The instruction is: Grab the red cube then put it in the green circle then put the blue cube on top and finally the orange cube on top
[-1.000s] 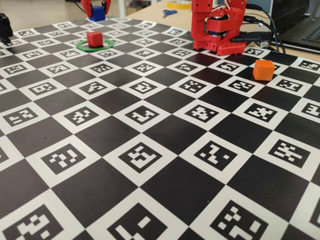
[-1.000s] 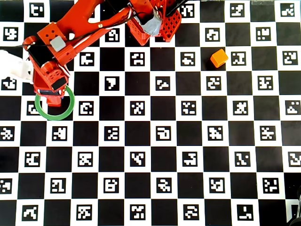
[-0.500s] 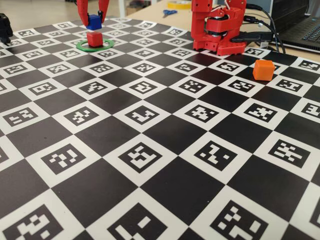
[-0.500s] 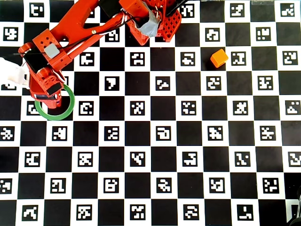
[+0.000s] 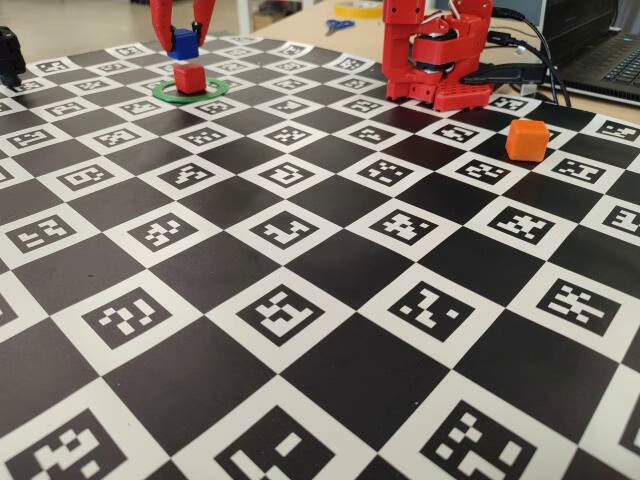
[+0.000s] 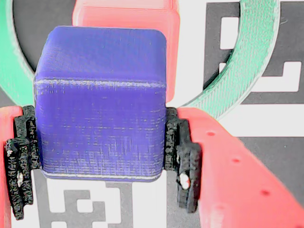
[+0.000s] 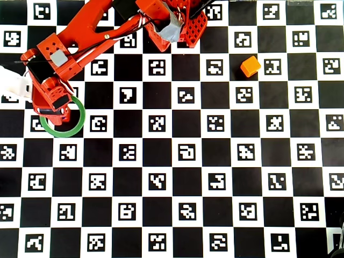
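My red gripper point(image 5: 183, 45) is shut on the blue cube point(image 5: 183, 41) and holds it just above the red cube point(image 5: 189, 78). The red cube stands inside the green circle point(image 5: 215, 95) at the far left of the board. In the wrist view the blue cube point(image 6: 99, 104) sits between my black pads point(image 6: 183, 152), with the gripper point(image 6: 100, 142) closed on its sides. The red cube point(image 6: 142, 19) shows beyond it, a little to the right, inside the green circle point(image 6: 247, 71). The orange cube point(image 5: 527, 140) lies alone at the right, also seen overhead point(image 7: 250, 66). Overhead, the gripper point(image 7: 54, 110) covers both cubes over the green circle point(image 7: 63, 134).
The arm's red base point(image 5: 435, 55) stands at the board's far edge. Behind it are scissors point(image 5: 339, 25), cables and a laptop point(image 5: 610, 60). A black object point(image 5: 10, 55) sits at the far left edge. A white object point(image 7: 12, 84) lies left of the arm overhead.
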You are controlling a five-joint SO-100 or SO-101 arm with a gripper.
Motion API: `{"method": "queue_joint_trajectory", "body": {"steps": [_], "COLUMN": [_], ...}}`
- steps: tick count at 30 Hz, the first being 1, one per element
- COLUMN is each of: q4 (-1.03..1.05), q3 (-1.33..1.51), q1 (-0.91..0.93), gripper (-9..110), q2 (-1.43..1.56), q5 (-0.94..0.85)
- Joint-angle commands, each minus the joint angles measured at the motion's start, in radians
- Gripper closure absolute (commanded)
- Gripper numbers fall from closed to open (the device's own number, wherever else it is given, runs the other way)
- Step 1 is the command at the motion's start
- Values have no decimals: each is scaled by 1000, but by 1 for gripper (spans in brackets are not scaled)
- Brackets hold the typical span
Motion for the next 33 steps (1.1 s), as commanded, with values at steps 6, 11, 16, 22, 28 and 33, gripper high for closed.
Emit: {"method": "queue_joint_trajectory", "body": {"steps": [6, 11, 16, 22, 28, 33], "q4": [-21, -26, -26, -29, -34, -35], "q3": [-6, 11, 18, 38, 46, 51], "q1": [11, 9, 8, 5, 5, 5], "gripper": [96, 96, 96, 96, 96, 76], "q2": [37, 41, 48, 55, 63, 71], "q5": [-11, -14, -12, -12, -6, 0]}}
